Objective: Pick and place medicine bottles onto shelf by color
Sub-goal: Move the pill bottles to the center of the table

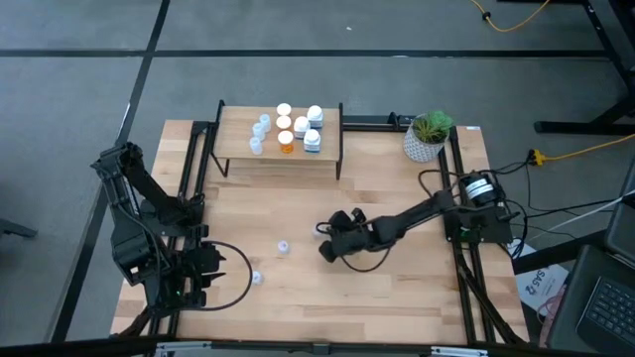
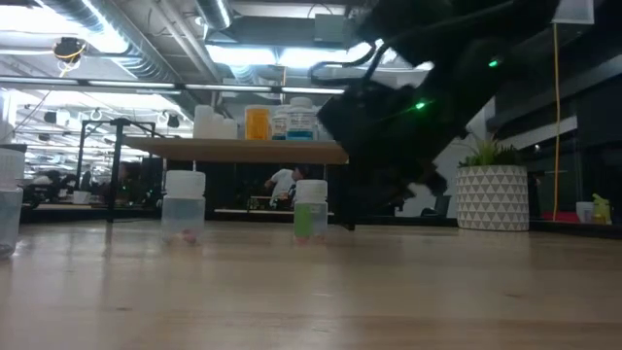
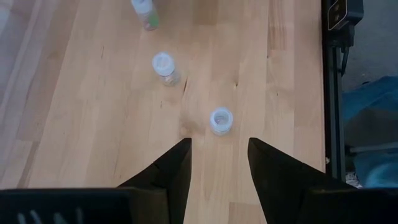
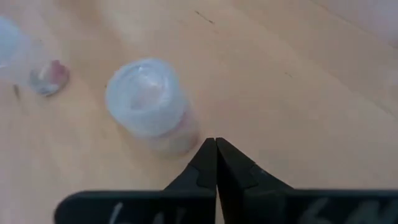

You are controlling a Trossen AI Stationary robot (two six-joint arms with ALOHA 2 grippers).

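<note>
Right gripper (image 4: 216, 144) reached out low over the middle of the large light wooden table (image 1: 397, 288), dark fingers pressed together with nothing between them, tips just beside a small pale-blue translucent vial with a round pale cap (image 4: 149, 102) standing upright on the wood. Another similar vial (image 4: 15, 53) lay farther off, blurred at the frame edge.

Left gripper (image 3: 219, 163) hung above the table's near left corner, dark fingers (image 3: 177, 168) spread apart and empty, a pale-capped vial (image 3: 221, 121) standing just ahead of the gap, not touched. Two more vials (image 3: 165, 67) seen beyond it in a loose line across the tabletop.

At the table's far side stood the small raised shelf with light wood top and thin black legs (image 1: 327, 154), carrying pale-blue vials (image 1: 260, 131) at its left, orange bottles with white caps (image 1: 286, 140) in the middle, blocky white bottles (image 1: 313, 127) at its right. White patterned pot with a green plant (image 1: 427, 139) stood near the far right corner.
</note>
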